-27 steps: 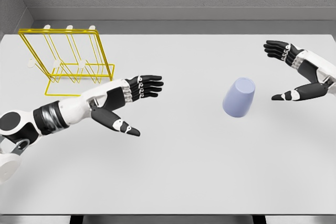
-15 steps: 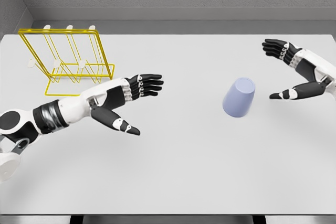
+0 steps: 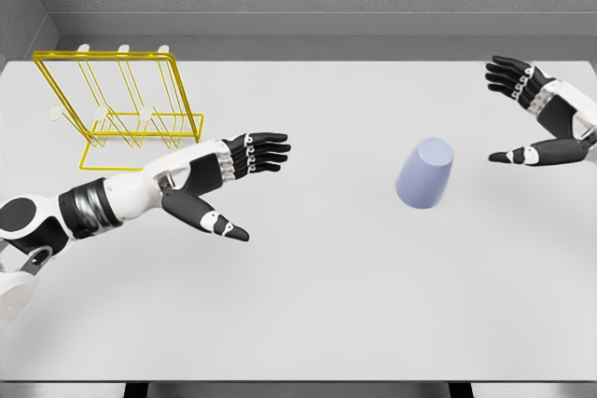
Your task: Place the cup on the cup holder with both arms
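Worktop (image 3: 308,305): plain white, matte, rectangular, filling most of the head view; far edge meets a grey wall. Two items rest directly on it. Yellow wire cup holder (image 3: 121,104) stands upright at the far left, its base frame flat on the surface. Lavender cup (image 3: 425,172) sits upside down, right of centre, well apart from the cup holder.

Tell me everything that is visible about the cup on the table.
The cup is pale lilac, plain and smooth, like matte plastic, with no handle in view. It stands upside down on the white table, closed base on top, wider mouth downward, right of the middle. Nothing but the table touches it. The open right hand is apart on its right; the open left hand and the yellow wire holder are far to its left.
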